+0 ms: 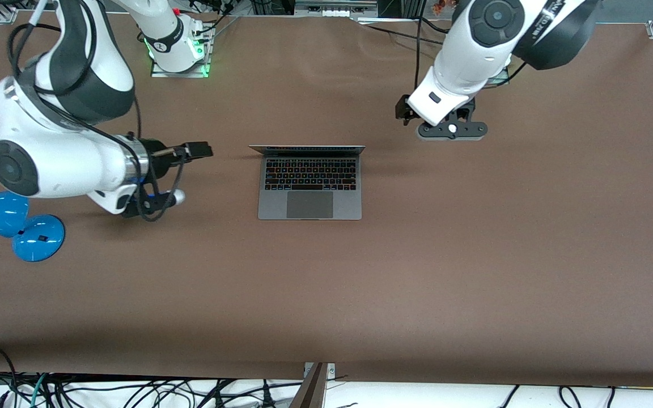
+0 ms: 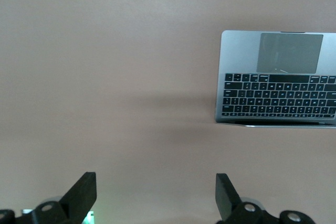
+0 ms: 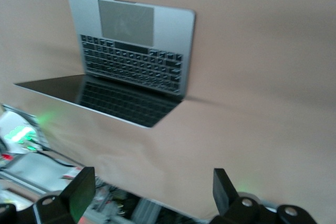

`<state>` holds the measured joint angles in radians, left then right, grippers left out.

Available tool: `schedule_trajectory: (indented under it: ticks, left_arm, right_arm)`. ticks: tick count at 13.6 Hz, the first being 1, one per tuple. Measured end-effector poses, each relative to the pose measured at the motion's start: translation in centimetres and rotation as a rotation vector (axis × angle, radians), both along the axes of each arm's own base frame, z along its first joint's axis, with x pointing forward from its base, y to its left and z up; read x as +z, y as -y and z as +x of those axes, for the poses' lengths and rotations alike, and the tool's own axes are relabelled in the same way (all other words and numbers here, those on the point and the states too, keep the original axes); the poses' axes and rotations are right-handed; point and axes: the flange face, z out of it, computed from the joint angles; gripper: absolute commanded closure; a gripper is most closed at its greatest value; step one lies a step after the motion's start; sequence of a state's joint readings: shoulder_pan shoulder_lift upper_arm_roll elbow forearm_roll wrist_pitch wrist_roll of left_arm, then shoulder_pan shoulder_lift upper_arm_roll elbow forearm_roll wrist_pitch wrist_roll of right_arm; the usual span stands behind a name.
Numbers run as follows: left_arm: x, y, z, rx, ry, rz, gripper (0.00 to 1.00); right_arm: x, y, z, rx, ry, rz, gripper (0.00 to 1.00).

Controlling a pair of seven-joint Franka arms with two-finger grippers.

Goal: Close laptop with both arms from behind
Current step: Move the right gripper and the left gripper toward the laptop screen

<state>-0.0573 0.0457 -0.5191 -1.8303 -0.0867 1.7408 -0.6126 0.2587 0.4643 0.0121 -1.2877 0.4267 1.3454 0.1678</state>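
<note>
Closing the laptop (image 1: 309, 181), open at mid-table, means bringing both grippers to its upright lid evenly. I see the left gripper (image 2: 156, 195) jaws wide over bare table (image 1: 474, 255), the right gripper (image 3: 150, 190) likewise beside the lid. Only a blue lamp (image 1: 15, 224) stands well apart.

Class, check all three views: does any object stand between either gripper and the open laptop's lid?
Nothing visible does. Bare table lies between the laptop and both the left gripper and right gripper; neither touches it.
</note>
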Motion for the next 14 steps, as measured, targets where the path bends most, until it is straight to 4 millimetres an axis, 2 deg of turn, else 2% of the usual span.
schedule_trajectory:
  ticks: [1, 3, 5, 7, 8, 9, 11, 13, 14]
  left_arm:
    - [-0.4, 0.8, -0.6, 0.005, 0.002, -0.003, 0.0]
    - [-1.0, 1.9, -1.3, 0.023, -0.005, -0.024, 0.0]
    - [-1.8, 2.1, -1.3, 0.047, -0.006, -0.066, 0.0]
    - [-3.1, 2.1, -1.2, 0.068, -0.003, -0.089, 0.01]
    - [-3.5, 2.1, -1.2, 0.082, -0.004, -0.093, 0.08]
    - [-3.8, 2.3, -1.3, 0.099, -0.004, -0.096, 0.21]
    - [-4.1, 3.5, -1.9, 0.13, -0.001, -0.102, 0.42]
    - [-4.8, 4.9, -2.4, 0.163, -0.007, -0.105, 0.59]
    - [-5.3, 5.3, -2.5, 0.173, -0.012, -0.108, 0.72]
  right_arm:
    - [-0.5, -1.4, -0.3, -0.045, -0.04, -0.005, 0.02]
    - [-1.1, -4.4, -1.2, -0.096, -0.093, -0.025, 0.17]
    - [-1.4, -6.0, -1.9, -0.112, -0.118, -0.039, 0.44]
    - [-2.0, -6.6, -1.9, -0.131, -0.148, -0.026, 0.6]
    - [-2.4, -6.9, -2.0, -0.145, -0.167, -0.026, 0.7]
    - [-2.9, -7.5, -2.1, -0.146, -0.182, -0.024, 0.7]
    - [-3.9, -9.2, -2.8, -0.127, -0.204, -0.032, 0.82]
    - [-5.5, -10.9, -3.6, -0.105, -0.228, -0.05, 0.85]
    - [-6.4, -11.7, -4.0, -0.092, -0.241, -0.059, 0.85]
